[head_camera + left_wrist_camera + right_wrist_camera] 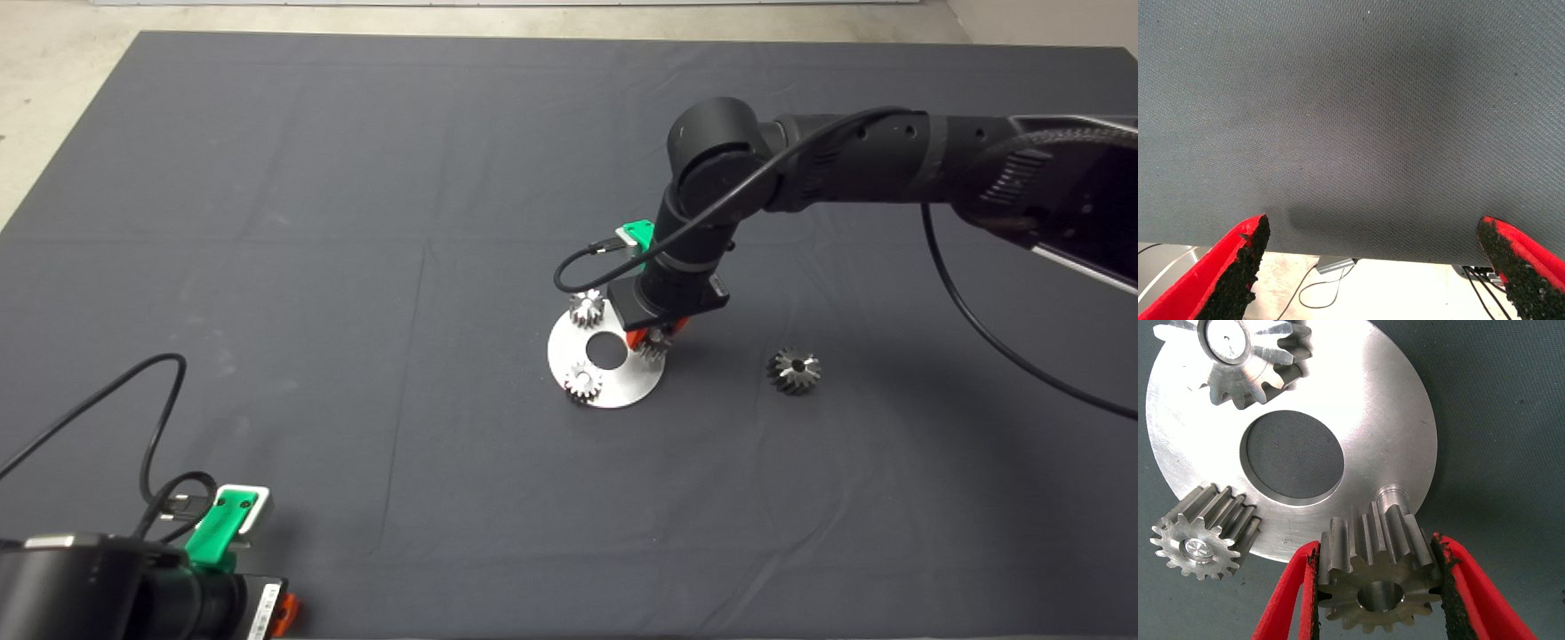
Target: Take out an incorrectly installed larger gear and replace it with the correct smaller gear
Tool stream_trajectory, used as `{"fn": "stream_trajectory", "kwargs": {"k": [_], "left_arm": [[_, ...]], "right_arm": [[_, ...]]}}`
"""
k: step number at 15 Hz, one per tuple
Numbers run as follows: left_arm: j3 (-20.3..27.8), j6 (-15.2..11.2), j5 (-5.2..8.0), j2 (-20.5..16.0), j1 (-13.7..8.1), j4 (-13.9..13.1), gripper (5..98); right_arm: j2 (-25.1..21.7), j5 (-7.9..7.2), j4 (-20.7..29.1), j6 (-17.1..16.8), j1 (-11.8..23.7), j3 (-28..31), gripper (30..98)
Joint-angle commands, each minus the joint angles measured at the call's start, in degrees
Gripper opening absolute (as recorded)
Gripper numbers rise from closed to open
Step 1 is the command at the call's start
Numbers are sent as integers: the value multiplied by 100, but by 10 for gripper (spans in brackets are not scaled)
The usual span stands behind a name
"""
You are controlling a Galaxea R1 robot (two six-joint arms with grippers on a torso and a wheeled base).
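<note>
My right gripper (656, 334) is over the right edge of a round silver plate (633, 380), shut on the smaller gear (654, 347). In the right wrist view the fingers (1293, 600) clamp the smaller gear (1375, 583) by its teeth, its centre hole facing the camera. The gear hangs just beside a bare steel peg (1391, 497) on the plate (1385, 420), not seated on it. The larger gear (794, 370) lies on the mat to the right of the plate, apart from everything. My left gripper (283, 613) is parked at the lower left, open (1375, 230) over bare mat.
Two paler small gears sit on pegs of the plate, one at its far edge (587, 308) (1248, 357) and one at its near edge (584, 382) (1203, 540). A round hole (606, 350) pierces the plate's middle. Cables loop by the left arm (156, 427).
</note>
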Motion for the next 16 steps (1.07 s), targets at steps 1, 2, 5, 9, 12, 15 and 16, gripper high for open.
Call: {"fn": "stream_trajectory", "kwargs": {"k": [1, 2, 5, 9, 12, 15, 16], "left_arm": [[-603, -78, -499, 235, 330, 267, 840], [-608, -84, -499, 238, 330, 267, 840], [-767, -98, -499, 340, 330, 276, 840], [-825, -118, -499, 349, 348, 399, 840], [-923, -125, -507, 349, 514, 464, 840], [-974, -125, -507, 367, 541, 522, 840], [-983, -125, -507, 367, 541, 557, 840]], "right_arm": [[-96, -608, 131, -59, 172, 92, 346], [-137, -608, 108, -161, 175, 92, 346], [-187, -608, -100, -220, 180, 156, 348], [-142, -606, -317, -220, 154, 171, 348], [-72, -599, -327, -220, 137, 136, 348], [-64, -599, -355, -220, 117, 136, 346], [-64, -599, -370, -220, 67, 110, 346]]}}
